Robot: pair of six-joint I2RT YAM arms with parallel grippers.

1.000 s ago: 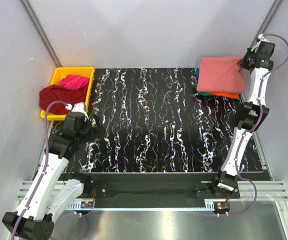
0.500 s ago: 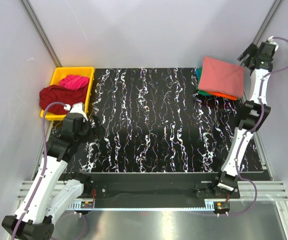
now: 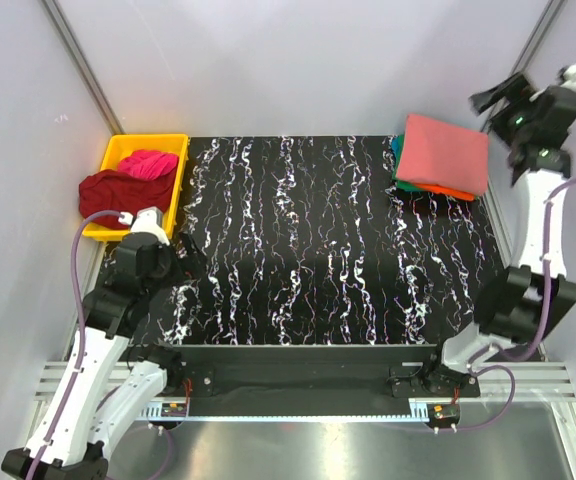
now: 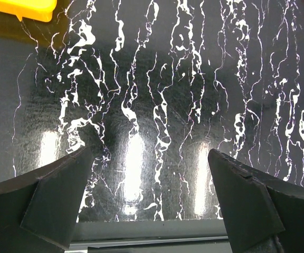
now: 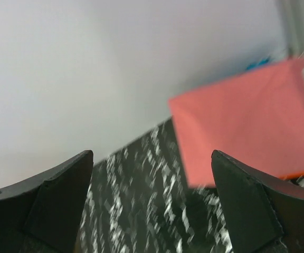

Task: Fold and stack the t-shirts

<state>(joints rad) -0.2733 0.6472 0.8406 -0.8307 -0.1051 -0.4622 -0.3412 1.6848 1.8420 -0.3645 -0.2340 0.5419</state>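
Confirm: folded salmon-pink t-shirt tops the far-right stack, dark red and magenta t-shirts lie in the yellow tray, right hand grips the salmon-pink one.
Wrong on the grip: the top external view shows the right hand open, beside the salmon-pink t-shirt and apart from it. The dark red t-shirt and magenta t-shirt do lie in the yellow tray.

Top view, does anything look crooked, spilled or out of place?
Slightly. The salmon-pink shirt tops the far-right stack a bit askew, so edges of the orange shirt and green shirt peek out beneath. In the yellow tray, the dark red shirt lies crumpled, hanging over the left rim beside the magenta shirt. Nothing looks spilled or damaged.
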